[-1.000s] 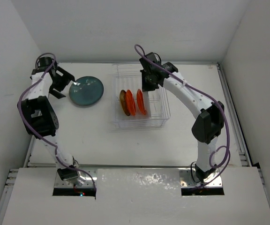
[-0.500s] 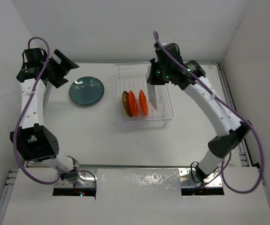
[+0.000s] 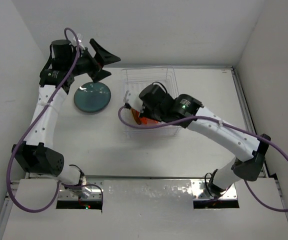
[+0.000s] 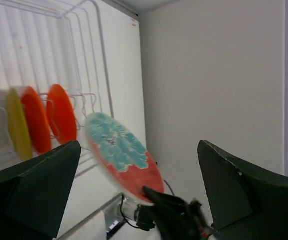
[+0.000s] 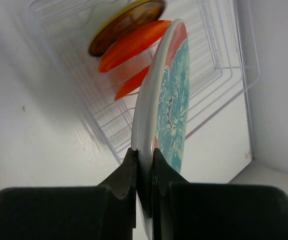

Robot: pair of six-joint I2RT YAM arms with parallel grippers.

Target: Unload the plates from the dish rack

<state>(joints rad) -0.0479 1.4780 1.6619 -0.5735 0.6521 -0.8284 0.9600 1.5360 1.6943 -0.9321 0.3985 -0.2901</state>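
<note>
We record bright, even overhead light, soft arm shadows on the white table [image 3: 99,145] and a glare spot on the teal plate [image 3: 92,96]. Left wrist view: the orange plates [image 4: 36,120] are blurred. Right wrist view: the dish rack [image 5: 219,60] washes out; the red-and-teal plate [image 5: 171,100] softens near the right pincer [image 5: 144,155].

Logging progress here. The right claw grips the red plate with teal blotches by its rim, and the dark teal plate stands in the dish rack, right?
Not quite. The right claw does grip the red plate with teal blotches by its rim, but the dark teal plate lies flat on the table, left of the dish rack; the top external view shows it.
</note>
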